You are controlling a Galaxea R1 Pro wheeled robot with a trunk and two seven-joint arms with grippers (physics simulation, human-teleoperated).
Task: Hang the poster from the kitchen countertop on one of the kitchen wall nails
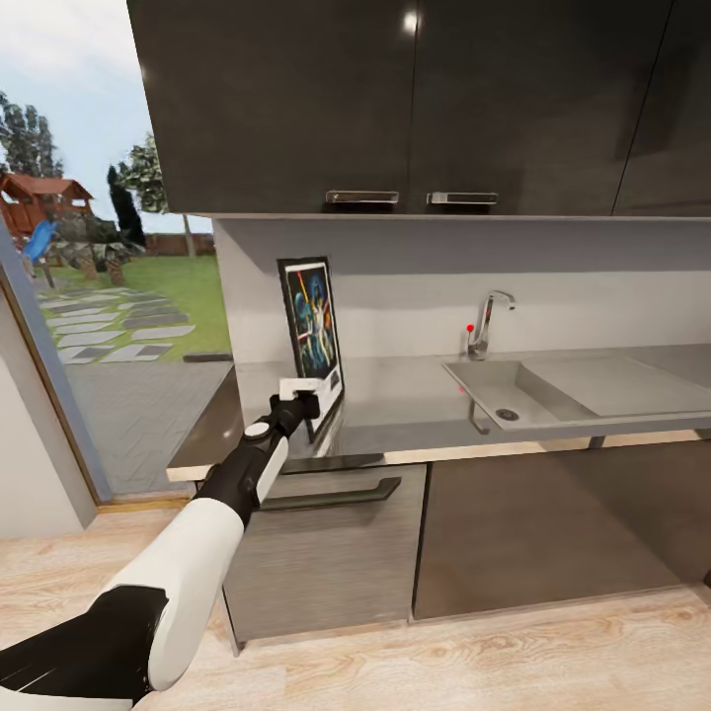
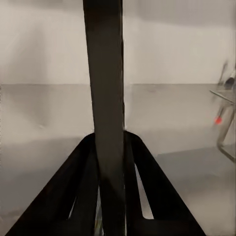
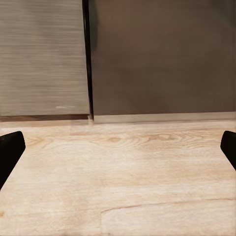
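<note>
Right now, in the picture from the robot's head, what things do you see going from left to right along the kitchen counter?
Poster standing upright, held at its bottom edge by the left tool → sink basin → chrome tap behind it → flat draining area.

- Head view: high, facing the worktop (image 1: 415, 395) and wall, angled down; sink (image 1: 494, 390) right of centre, left arm reaching in from below, garden window far from the sink.
- Left wrist view: low over the worktop (image 2: 49, 147), very near the poster (image 2: 108, 98) edge between the left pincer (image 2: 114, 216) fingers; looks along the surface toward the sink. Shares worktop, wall and tap with the head view.
- Right wrist view: near the wooden floor (image 3: 118, 172), facing the lower cabinets (image 3: 157, 59) beneath the sink's worktop; right pincer (image 3: 118, 147) tips at the frame's sides.
</note>
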